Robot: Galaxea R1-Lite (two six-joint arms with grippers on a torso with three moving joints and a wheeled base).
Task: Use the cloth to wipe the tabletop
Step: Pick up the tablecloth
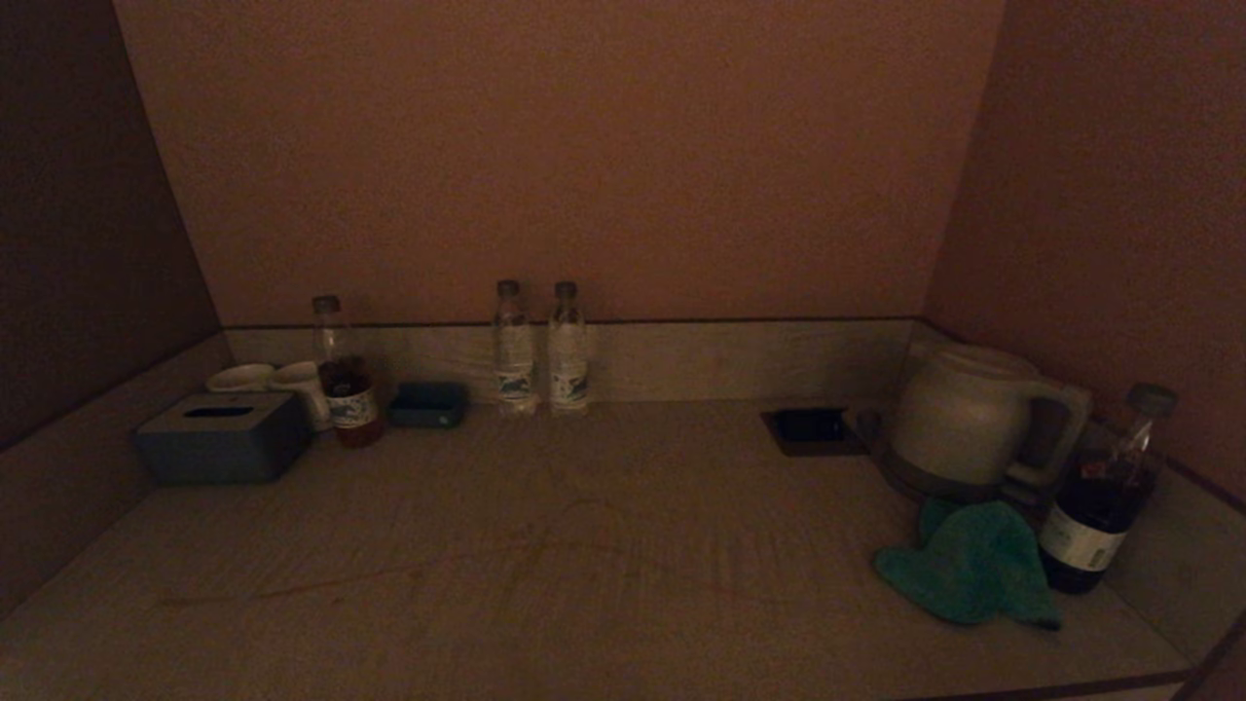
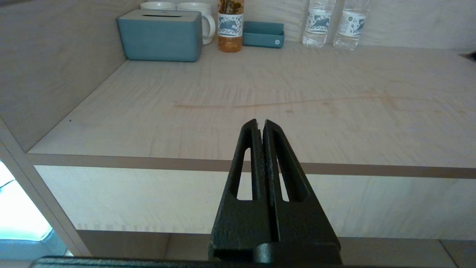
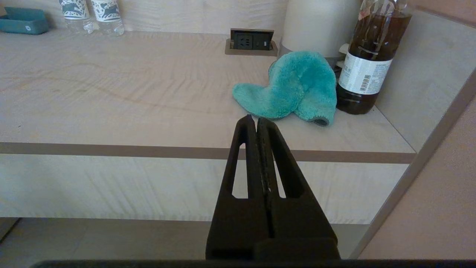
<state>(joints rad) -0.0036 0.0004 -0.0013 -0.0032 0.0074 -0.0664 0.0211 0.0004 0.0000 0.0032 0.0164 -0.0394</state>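
The teal fuzzy cloth (image 1: 973, 570) (image 3: 290, 87) lies crumpled on the tabletop (image 1: 584, 545) at the right, in front of the white kettle (image 1: 959, 414) and beside a dark bottle (image 1: 1105, 497). Thin reddish streaks cross the middle of the tabletop (image 2: 279, 104). My right gripper (image 3: 253, 119) is shut and empty, held off the table's front edge, short of the cloth. My left gripper (image 2: 260, 122) is also shut and empty, in front of the table's left half. Neither arm shows in the head view.
At the back left stand a blue-grey tissue box (image 1: 224, 438), white cups (image 1: 292, 385), an amber bottle (image 1: 346, 375) and a small blue tray (image 1: 428, 404). Two water bottles (image 1: 540, 350) stand mid-back. A recessed power socket (image 1: 813, 428) sits left of the kettle. Walls close in three sides.
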